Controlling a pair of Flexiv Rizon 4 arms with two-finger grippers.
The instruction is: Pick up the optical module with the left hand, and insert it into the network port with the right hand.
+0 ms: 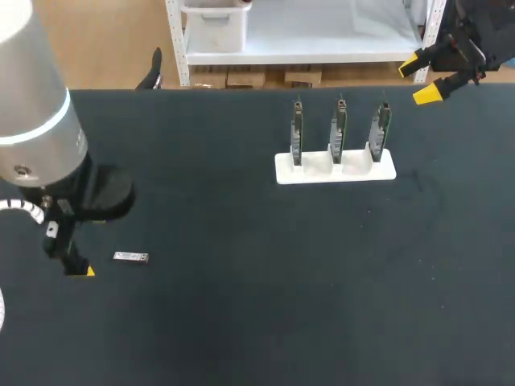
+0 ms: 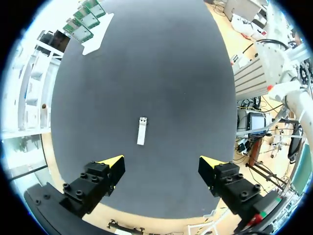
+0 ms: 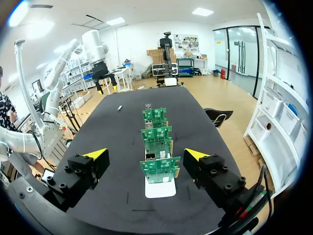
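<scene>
The optical module [image 1: 130,257] is a small silver bar lying flat on the black table near the left side. In the left wrist view the module [image 2: 142,130] lies ahead of my left gripper [image 2: 161,166], whose fingers stand open and apart from it. In the head view the left gripper [image 1: 80,270] hovers just left of the module. Three green network cards [image 1: 338,129] stand upright in a white holder [image 1: 335,167] at the back right. My right gripper [image 3: 145,156] is open, held behind the cards [image 3: 159,147]; it also shows at the far right corner [image 1: 424,78].
The white holder's base [image 3: 160,187] lies just ahead of the right gripper. My left arm [image 3: 93,49] shows beyond the cards at the table's far end. The table's left edge lies close under the left gripper.
</scene>
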